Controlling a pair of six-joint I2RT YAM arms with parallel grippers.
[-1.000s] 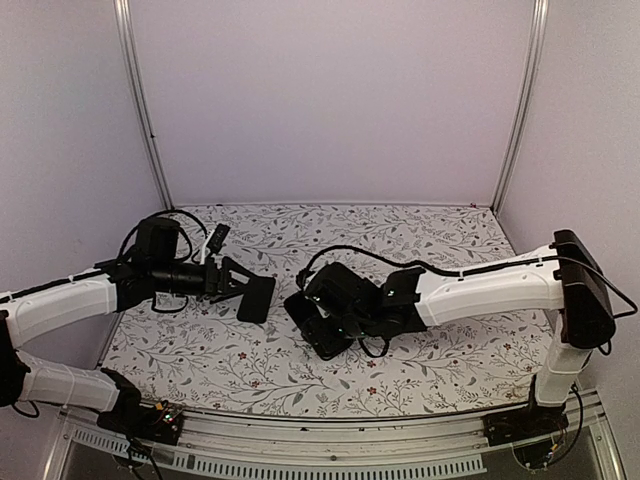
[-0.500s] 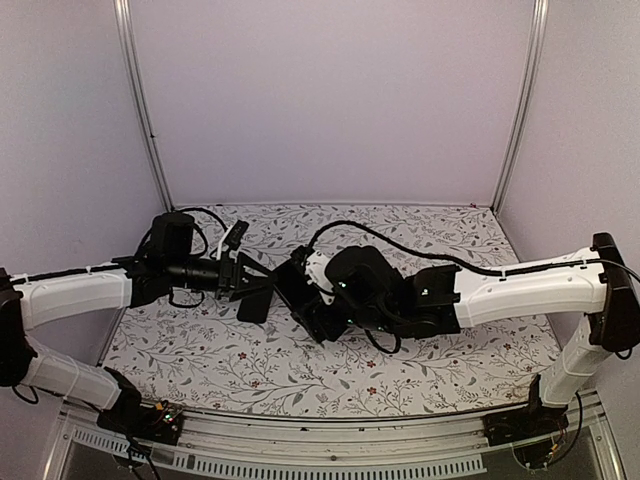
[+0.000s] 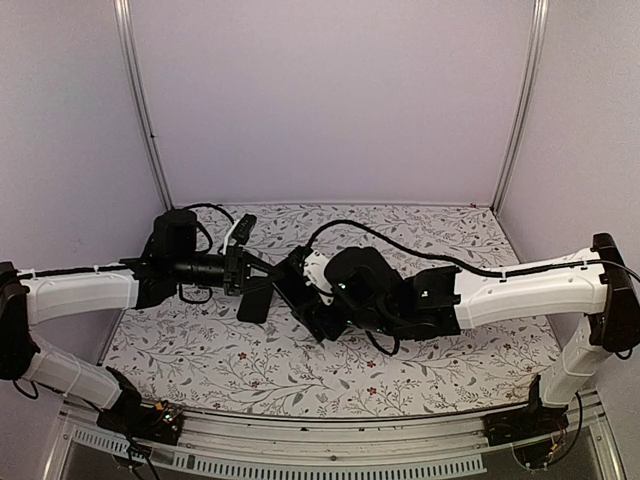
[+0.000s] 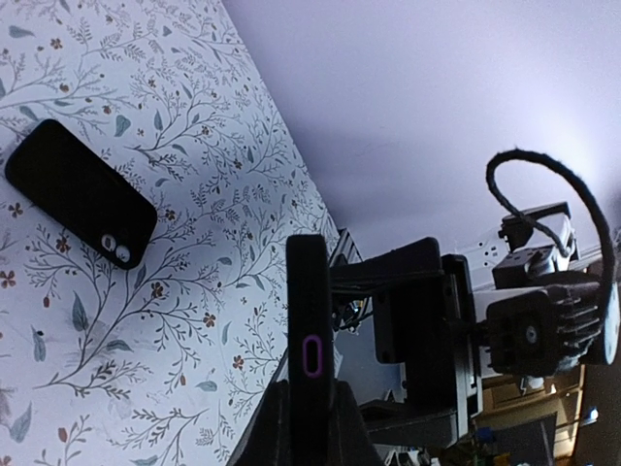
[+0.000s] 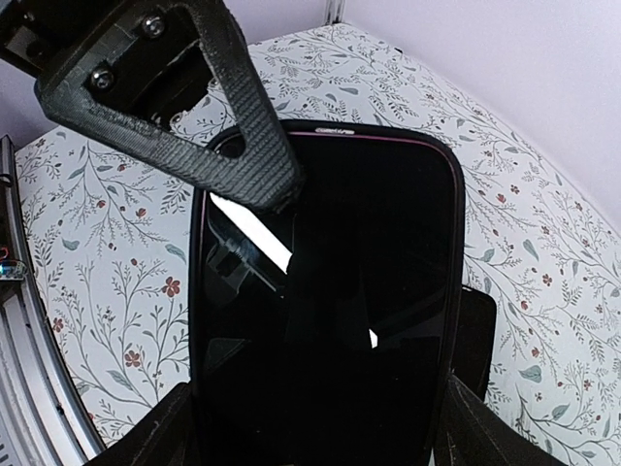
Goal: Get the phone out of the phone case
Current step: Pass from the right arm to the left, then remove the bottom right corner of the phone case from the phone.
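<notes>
My left gripper [image 4: 310, 432] and right gripper [image 5: 320, 427] both pinch the phone [image 5: 369, 291]. Next I peel its case [image 5: 458, 252] toward nine o'clock.

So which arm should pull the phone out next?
Left, probably. The right fingers clamp the black phone in its pink-rimmed case by both sides, steadying it; the left fingers pinch one corner, ready to peel.

Soft even lighting, glossy screen reflections, sharp
</notes>
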